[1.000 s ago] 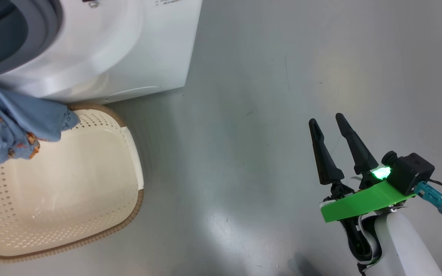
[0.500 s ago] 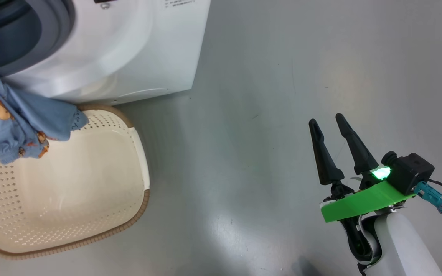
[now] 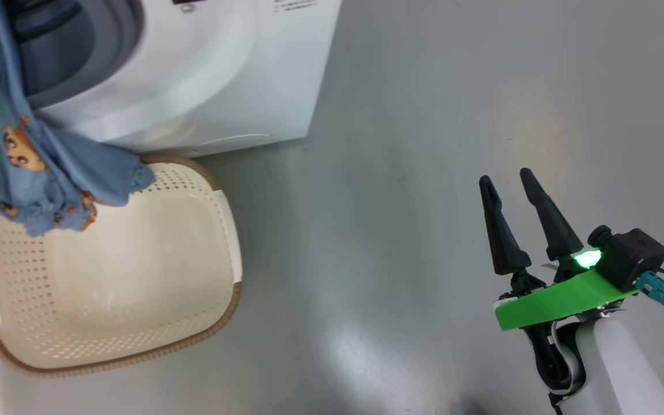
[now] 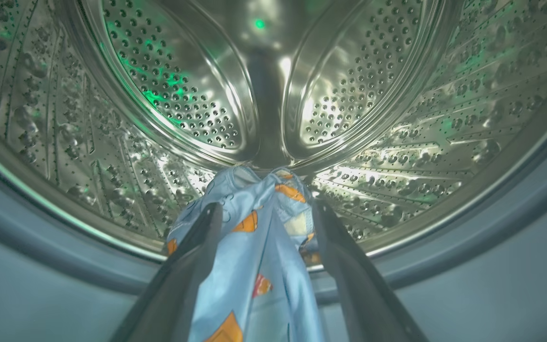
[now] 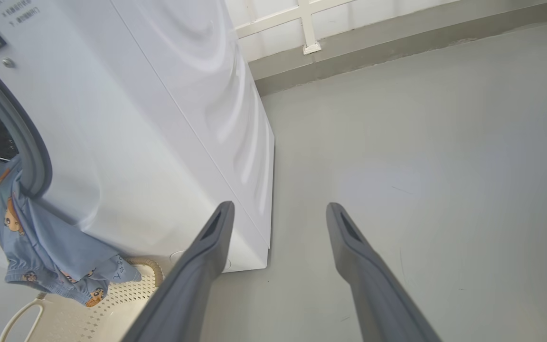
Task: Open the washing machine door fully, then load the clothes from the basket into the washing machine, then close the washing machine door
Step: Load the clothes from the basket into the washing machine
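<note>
A: How will the clothes (image 3: 72, 170) handle?
B: Soft, light, floppy; grab a bunched fold. They drape over the mouth of the washing machine (image 3: 205, 75), above the basket (image 3: 136, 276).
A: Pincers?
B: Left gripper (image 4: 266, 206) spread, cloth loose between. Its wrist view shows one end in the drum (image 4: 183, 95); the head view shows the tail hanging outside. Right gripper (image 3: 505, 176) open, empty.
</note>
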